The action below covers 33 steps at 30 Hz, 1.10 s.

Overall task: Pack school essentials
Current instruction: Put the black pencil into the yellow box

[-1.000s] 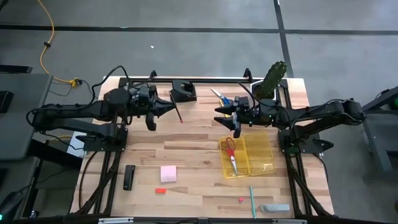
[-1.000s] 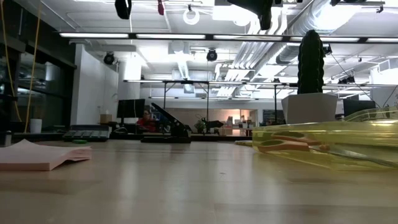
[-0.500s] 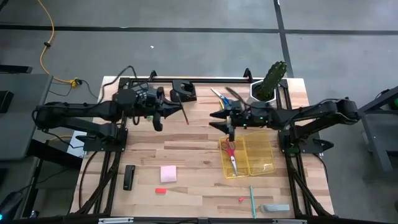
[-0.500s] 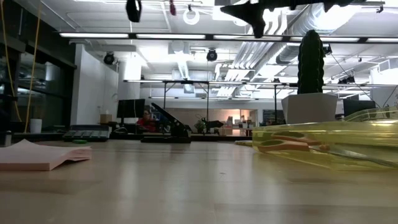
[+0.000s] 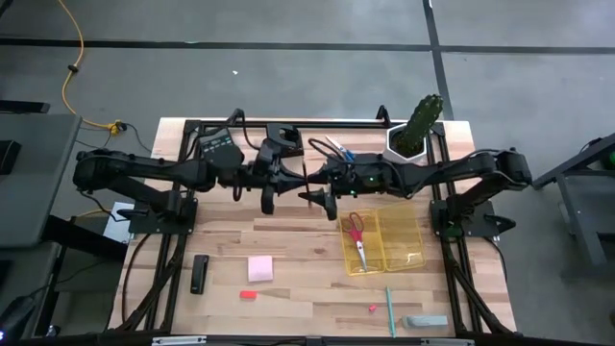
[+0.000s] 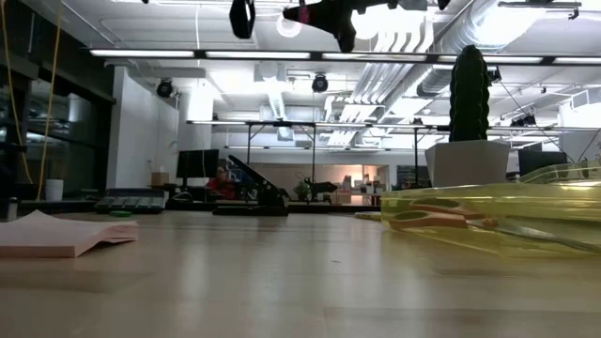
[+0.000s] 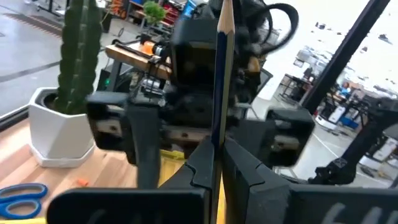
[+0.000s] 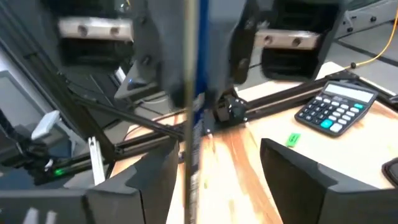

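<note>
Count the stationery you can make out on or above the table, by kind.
Scissors: 2, red-handled pair, blue-handled pair
Pens and pencils: 2, teal pen, pencil in left hand
Pink sticky pad: 1
Red bits: 2
Total: 7

The red-handled scissors [image 5: 356, 237] lie in the tray [image 5: 405, 240], at the table's right. The sticky pad [image 5: 259, 268] lies left of it; the cactus [image 5: 420, 120] stands behind.

We see a clear yellow tray [image 5: 402, 240] at centre right of the high view, holding red-handled scissors [image 5: 356, 231]. Blue-handled scissors [image 5: 338, 149] lie near the top centre beside a green cactus [image 5: 421, 119] in a white pot [image 5: 398, 143]. Lower down lie a pink sticky pad [image 5: 259, 268], a red bit [image 5: 248, 295] and a teal pen [image 5: 390, 311], all on pale striped wood [image 5: 298, 250].
</note>
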Motion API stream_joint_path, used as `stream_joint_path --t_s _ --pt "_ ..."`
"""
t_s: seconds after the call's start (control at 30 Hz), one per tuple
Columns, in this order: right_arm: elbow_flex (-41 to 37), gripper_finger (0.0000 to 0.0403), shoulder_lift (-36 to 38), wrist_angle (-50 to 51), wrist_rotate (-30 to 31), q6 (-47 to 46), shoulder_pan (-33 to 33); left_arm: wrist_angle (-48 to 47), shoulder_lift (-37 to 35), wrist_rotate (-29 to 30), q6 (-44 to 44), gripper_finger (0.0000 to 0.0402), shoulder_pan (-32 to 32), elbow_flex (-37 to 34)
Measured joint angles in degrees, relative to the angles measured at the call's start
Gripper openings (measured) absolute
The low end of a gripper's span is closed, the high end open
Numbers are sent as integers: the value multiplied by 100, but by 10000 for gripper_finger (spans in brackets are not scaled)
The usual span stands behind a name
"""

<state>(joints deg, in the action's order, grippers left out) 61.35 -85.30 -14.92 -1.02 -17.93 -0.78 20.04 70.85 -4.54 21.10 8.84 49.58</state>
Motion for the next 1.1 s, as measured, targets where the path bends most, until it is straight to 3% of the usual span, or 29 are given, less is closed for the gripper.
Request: stream_joint_path --t_s 0.17,0.47,0.73,0.93,1.1 --pt "7 166 28 -37 -69 -119 3 -19 -40 18 -94 0 -35 16" --pt "7 12 28 -33 -358 -264 5 -42 -68 59 -222 0 60 16" --pt "7 6 28 -33 -370 -239 25 -50 -68 33 -175 20 152 16" --pt "7 4 146 125 -763 -137 170 -282 -294 5 -191 85 257 13" --pt "5 3 571 888 -779 117 248 -904 -859 14 -309 135 365 14"
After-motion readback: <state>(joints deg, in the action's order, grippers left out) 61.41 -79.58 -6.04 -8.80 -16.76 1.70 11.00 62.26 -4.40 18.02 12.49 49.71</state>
